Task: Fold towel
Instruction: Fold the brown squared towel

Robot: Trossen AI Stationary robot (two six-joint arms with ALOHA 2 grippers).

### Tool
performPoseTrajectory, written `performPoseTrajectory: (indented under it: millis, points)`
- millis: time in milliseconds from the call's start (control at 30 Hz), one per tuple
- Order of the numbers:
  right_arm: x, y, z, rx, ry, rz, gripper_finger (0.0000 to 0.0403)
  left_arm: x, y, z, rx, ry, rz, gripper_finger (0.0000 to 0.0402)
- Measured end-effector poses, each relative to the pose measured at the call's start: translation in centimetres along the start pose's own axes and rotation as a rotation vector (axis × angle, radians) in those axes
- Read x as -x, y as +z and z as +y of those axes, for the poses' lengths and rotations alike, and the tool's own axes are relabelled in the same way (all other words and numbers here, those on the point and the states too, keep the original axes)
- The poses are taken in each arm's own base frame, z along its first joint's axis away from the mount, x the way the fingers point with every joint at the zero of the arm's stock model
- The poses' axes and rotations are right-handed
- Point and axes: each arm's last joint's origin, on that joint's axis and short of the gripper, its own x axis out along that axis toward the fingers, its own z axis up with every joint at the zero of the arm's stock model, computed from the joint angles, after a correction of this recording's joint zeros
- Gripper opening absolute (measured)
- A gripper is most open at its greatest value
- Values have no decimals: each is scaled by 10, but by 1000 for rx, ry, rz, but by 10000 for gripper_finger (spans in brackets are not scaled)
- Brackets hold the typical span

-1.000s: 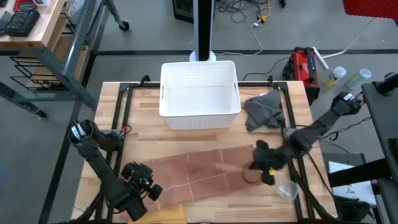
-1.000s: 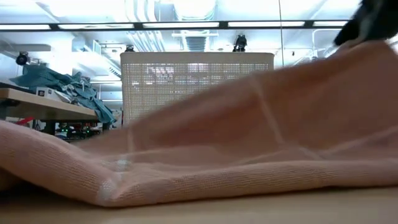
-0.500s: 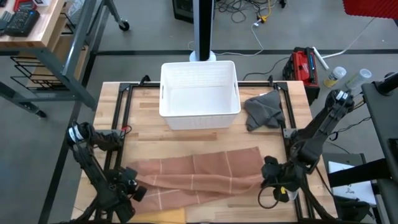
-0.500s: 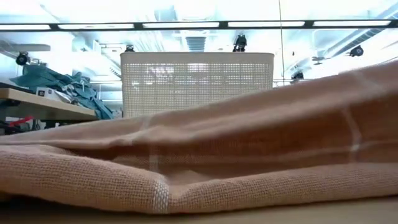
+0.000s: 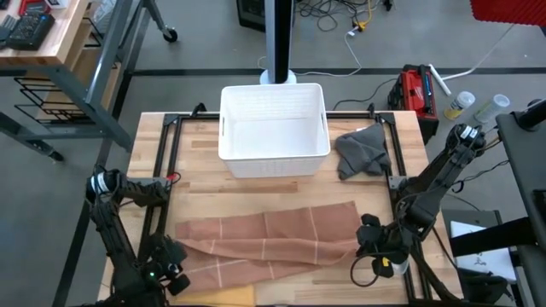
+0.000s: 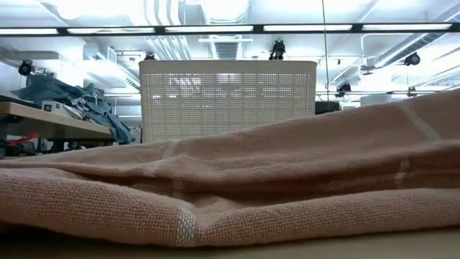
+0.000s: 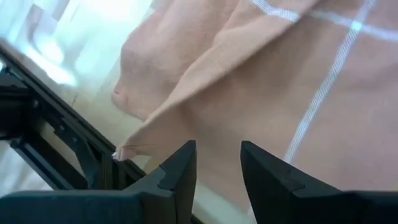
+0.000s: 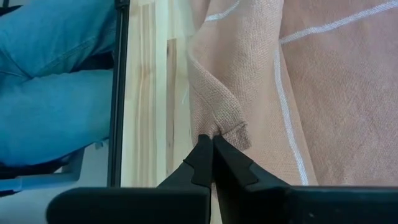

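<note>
- I see the peach-pink cloth towel with thin white stripes [image 5: 269, 240] lying flat on the front half of the pale wooden table [image 5: 196, 183]. It is stretched long from side to side and partly doubled over on itself.
- In the low view the towel [image 6: 237, 187] fills the front of the picture, with a thick folded edge near the camera.
- My right gripper [image 5: 373, 249] sits at the towel's right end, close to the front right of the table. In its wrist view the two dark fingers [image 8: 211, 158] are pressed tight together, with a small bunched corner of the towel [image 8: 249, 81] right at their tips. I think they pinch that corner, but the spot is small.
- My left gripper [image 5: 164, 271] is at the front left corner of the table, just beside the towel's left end. In its wrist view the two dark fingers [image 7: 180, 171] stand apart with a gap between them and hold nothing. The towel [image 7: 261, 93] lies just past them.
- Behind the towel stands a white plastic basket with a mesh wall [image 5: 274, 130].
- To the right of the basket lies a crumpled grey cloth [image 5: 360, 151].
- Beside the table, in the right wrist view, I see a person's leg in blue jeans [image 8: 53, 87].
</note>
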Motion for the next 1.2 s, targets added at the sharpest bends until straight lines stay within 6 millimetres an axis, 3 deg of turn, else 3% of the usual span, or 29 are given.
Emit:
performPoseTrajectory:
  millis: [500,800,933,1000,1100,1200]
  points:
    - [0,0,0,4,-2,-4,0,-31,-6,18,-165,151,-15,201]
    - [0,0,0,26,-4,-8,0,-46,-11,25,-221,181,-22,209]
    - [-1,0,0,36,-6,-6,0,-55,-14,24,-211,147,-11,181]
    - [-1,0,0,37,-7,-6,0,-57,-15,21,-202,113,-3,140]
    - [-1,0,0,39,-7,-7,0,-54,-15,16,-181,92,63,42]
    - [-1,0,0,27,-7,-7,0,-41,-15,8,-138,51,141,14]
